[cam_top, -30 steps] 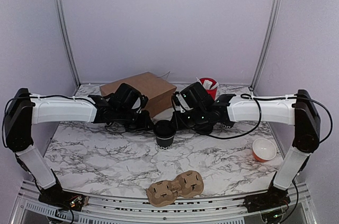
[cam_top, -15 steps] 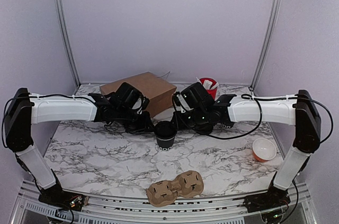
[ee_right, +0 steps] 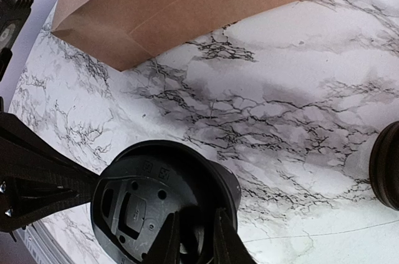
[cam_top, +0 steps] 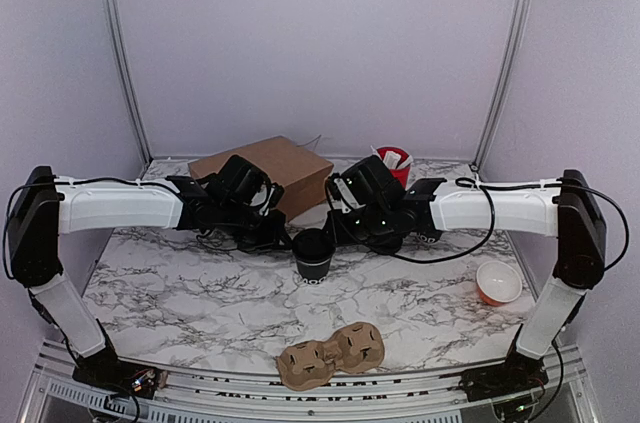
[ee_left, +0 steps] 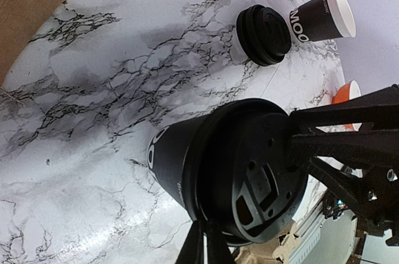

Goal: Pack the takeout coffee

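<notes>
The coffee cup point(cam_top: 313, 259) stands upright mid-table. The left gripper point(ee_left: 203, 242) presses against the rim of its lid point(ee_left: 249, 176) from 10 o'clock, and the right gripper point(ee_right: 194, 233) pinches it from 2 o'clock (both pairs of fingers nearly closed).

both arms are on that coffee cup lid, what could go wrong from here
1. The left gripper and right gripper meet the lid from opposite sides, with nothing bracing the black cup lower down. An uneven push might tip it or pop the lid off.
2. An open black cup and a second black lid sit close behind. A wide swing by the right arm could knock them.
</notes>
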`<move>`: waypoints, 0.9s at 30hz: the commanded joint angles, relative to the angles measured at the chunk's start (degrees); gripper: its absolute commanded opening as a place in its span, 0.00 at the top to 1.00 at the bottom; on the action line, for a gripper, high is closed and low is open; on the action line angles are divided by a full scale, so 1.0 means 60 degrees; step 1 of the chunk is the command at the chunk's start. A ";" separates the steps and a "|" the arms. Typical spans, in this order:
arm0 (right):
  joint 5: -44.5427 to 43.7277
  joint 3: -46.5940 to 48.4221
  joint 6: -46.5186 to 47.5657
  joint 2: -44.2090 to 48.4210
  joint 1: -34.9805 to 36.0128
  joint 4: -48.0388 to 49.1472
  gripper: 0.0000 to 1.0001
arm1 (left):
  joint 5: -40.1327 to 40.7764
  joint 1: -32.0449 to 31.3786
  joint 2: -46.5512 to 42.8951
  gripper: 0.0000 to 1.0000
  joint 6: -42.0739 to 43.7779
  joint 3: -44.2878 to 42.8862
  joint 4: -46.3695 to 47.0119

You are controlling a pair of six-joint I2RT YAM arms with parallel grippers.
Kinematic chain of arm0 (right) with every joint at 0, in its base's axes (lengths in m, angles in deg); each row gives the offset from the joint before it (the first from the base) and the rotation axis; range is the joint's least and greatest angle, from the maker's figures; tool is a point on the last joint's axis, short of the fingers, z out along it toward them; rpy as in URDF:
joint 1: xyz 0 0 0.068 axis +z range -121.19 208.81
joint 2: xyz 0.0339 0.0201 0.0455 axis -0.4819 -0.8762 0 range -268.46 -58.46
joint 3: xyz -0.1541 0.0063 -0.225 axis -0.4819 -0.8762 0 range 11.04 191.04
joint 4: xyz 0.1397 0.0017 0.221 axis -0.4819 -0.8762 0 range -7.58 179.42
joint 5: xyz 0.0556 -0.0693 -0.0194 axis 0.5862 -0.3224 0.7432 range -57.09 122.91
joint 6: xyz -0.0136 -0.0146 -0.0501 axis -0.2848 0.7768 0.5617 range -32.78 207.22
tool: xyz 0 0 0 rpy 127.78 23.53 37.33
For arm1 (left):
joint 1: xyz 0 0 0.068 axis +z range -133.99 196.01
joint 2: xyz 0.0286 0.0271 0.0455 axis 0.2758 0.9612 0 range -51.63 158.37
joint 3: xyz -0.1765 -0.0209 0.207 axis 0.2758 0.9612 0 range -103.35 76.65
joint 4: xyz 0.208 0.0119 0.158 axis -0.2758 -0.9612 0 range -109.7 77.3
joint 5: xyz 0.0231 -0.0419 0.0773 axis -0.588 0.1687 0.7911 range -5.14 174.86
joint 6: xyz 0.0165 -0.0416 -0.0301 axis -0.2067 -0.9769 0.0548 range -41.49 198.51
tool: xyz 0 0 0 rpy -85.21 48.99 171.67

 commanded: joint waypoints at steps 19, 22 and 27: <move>0.0297 -0.1054 -0.0429 -0.0047 0.0422 0.0113 0.82 | 0.0410 -0.0583 0.1254 0.98 0.0696 -0.0288 -0.1331; 0.0247 -0.1165 -0.0465 -0.0018 0.0442 0.0151 0.82 | 0.0581 -0.0585 0.1143 0.97 0.0553 -0.0405 -0.1375; -0.0104 -0.1216 -0.0644 0.0142 0.0442 0.0021 0.82 | 0.0720 -0.0575 0.0886 0.93 0.0586 -0.0761 -0.1458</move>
